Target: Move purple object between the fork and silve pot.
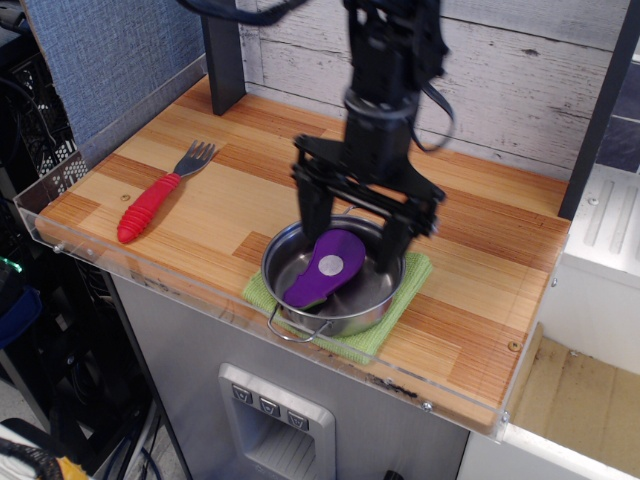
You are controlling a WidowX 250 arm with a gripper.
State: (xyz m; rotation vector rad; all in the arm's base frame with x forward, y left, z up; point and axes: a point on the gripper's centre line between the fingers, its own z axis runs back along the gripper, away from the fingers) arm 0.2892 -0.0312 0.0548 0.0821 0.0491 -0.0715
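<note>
The purple object, a flat eggplant-shaped toy with a pale grey round spot, lies inside the silver pot. The pot sits on a green cloth near the table's front edge. The fork with a red ribbed handle lies at the left of the table. My gripper is open, its two black fingers spread wide and hanging just above the pot on either side of the toy's upper end. It holds nothing.
A wooden table has a clear acrylic rim along its front and left. A dark post stands at the back left and a whitewashed plank wall behind.
</note>
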